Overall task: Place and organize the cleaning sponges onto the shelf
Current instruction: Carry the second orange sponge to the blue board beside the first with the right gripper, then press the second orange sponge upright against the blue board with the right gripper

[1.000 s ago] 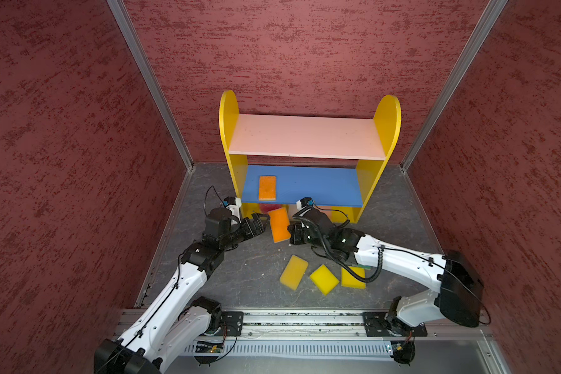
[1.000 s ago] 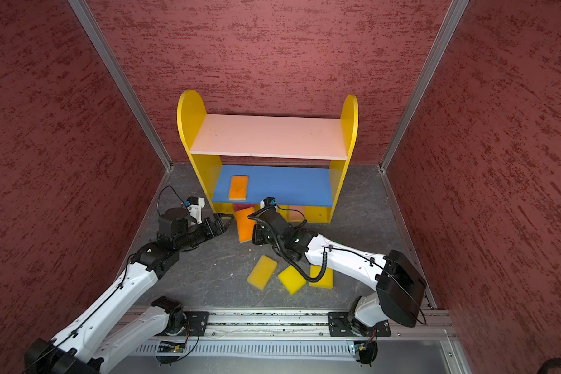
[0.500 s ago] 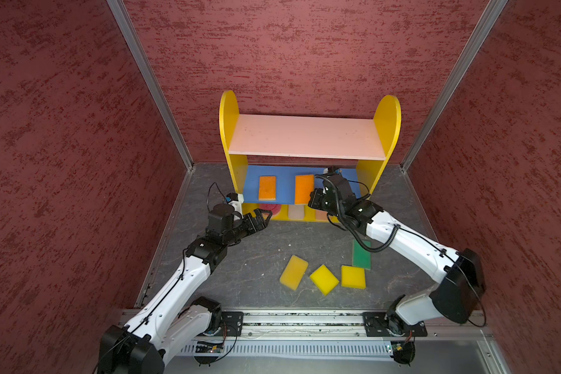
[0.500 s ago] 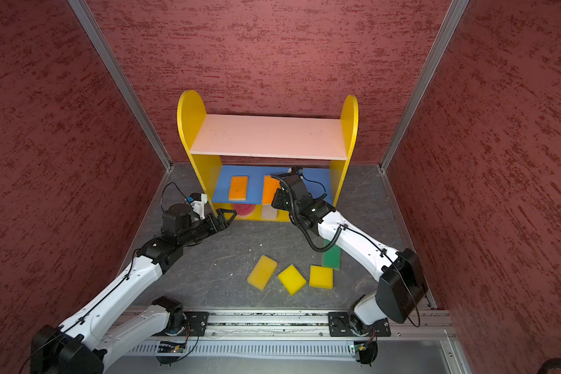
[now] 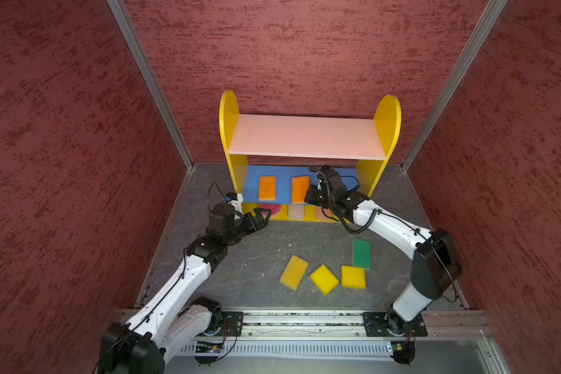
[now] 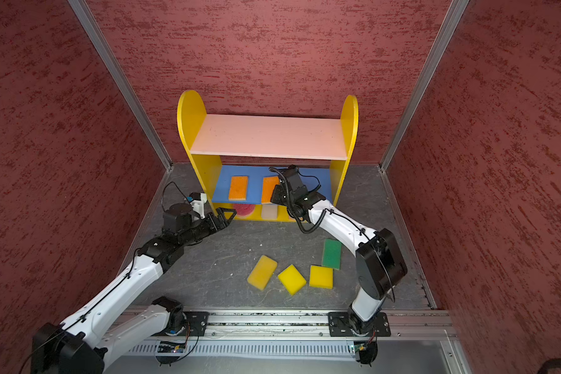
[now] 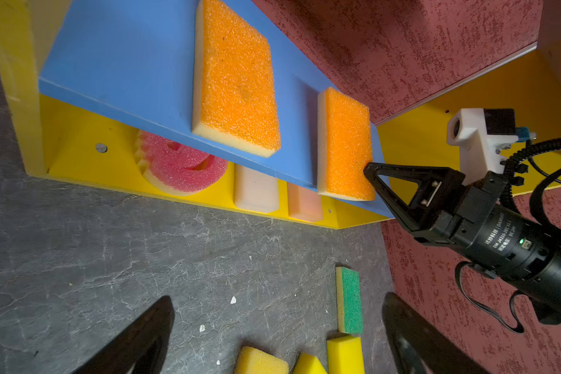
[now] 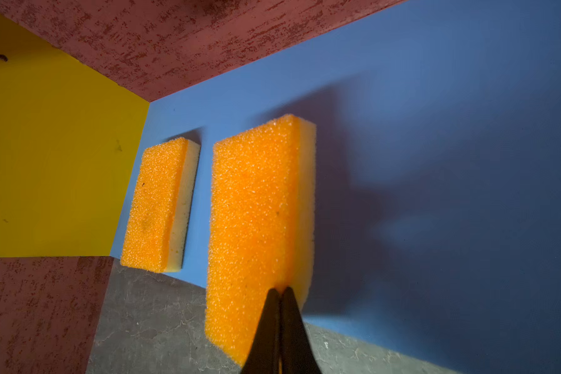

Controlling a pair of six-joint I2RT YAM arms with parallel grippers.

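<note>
In both top views your right gripper (image 5: 307, 195) reaches under the shelf's (image 5: 229, 110) pink board (image 5: 305, 136). It is setting an orange sponge (image 5: 300, 189) on the blue board (image 5: 250, 189) beside the other orange sponge (image 5: 267, 187), apparently to group colours. The left gripper (image 5: 263, 216) hovers wide apart and empty. Three yellow sponges (image 5: 324, 279) and a green sponge (image 5: 361, 253) lie on the desk (image 5: 256, 252).

Left wrist: pink round (image 7: 182, 165), white (image 7: 256, 191) and peach (image 7: 305, 202) sponges fill the base (image 7: 78, 152). The motor label (image 7: 499, 238) reads "DAMIAO".

Right wrist: the fingers (image 8: 269, 323) are pinched together on the orange sponge's near edge, which overhangs the board.
</note>
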